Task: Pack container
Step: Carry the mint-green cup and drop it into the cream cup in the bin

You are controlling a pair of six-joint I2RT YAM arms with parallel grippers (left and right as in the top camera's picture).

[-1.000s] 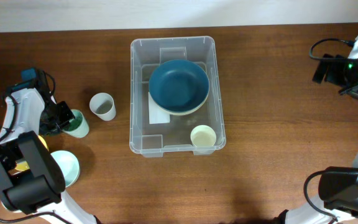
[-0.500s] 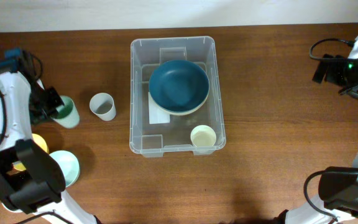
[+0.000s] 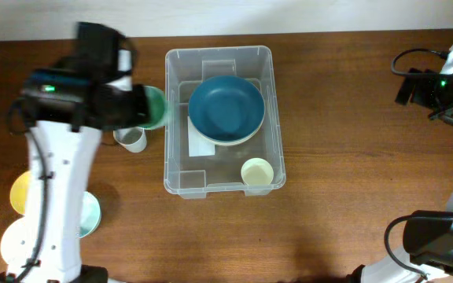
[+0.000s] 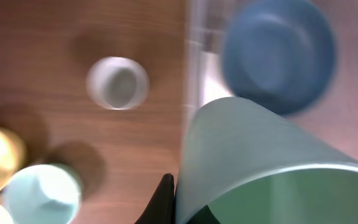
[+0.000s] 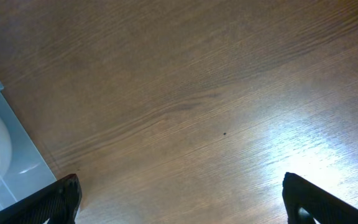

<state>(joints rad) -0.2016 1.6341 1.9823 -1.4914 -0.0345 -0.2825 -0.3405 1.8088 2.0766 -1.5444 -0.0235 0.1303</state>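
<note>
Container [image 3: 250, 51]: mid-table, long axis far-to-near, white label [image 3: 199, 146] on its floor.

Blue bowl [image 3: 226, 108]: inside, fills the far half.

Green cup [image 3: 154, 107]: off the table, tilted rather than upright, its right edge at the container's left wall, level with the bowl. The left wrist view is blurred.

Left gripper [image 3: 138, 108]: clamped on the green cup.

Right gripper [image 5: 179, 199]: fingers spread wide, nothing held, over bare table [image 5: 216, 93] far right. Only a container corner shows at its left.

White cup [image 3: 132, 137]: upright on the table, just near of the green cup.

Cream cup [image 3: 256, 171]: inside, near-right corner.

Key relation: container lies directly right of the left gripper, so the left arm is much the nearer. Judgement: free floor is near-left, so the cup should go right and nearward, clearing the bowl.
</note>
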